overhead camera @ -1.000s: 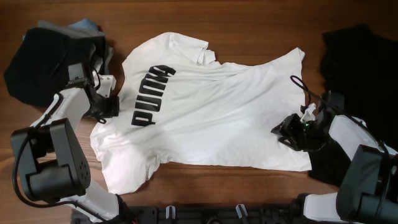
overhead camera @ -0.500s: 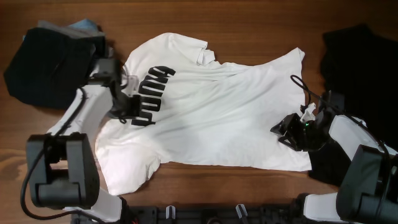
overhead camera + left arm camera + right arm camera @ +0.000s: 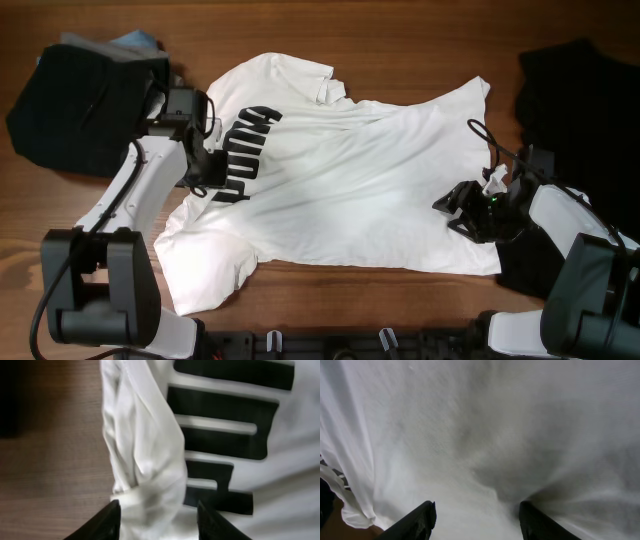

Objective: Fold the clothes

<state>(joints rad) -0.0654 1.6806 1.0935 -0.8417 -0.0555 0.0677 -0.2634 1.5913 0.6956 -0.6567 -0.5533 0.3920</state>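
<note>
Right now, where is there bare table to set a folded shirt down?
The table is bare along its far edge, between the dark pile and the black garment, above the white T-shirt. Another strip lies below its hem. Both ends are crowded by clothes, the left arm and the right arm.

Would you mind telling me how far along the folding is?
Barely started. The white T-shirt lies mostly spread out; only the neck edge is gathered in beside the lettering. The left hand hangs open over that edge, the right hand open over the far end. Left: the main folds and the black garment on the right.
</note>
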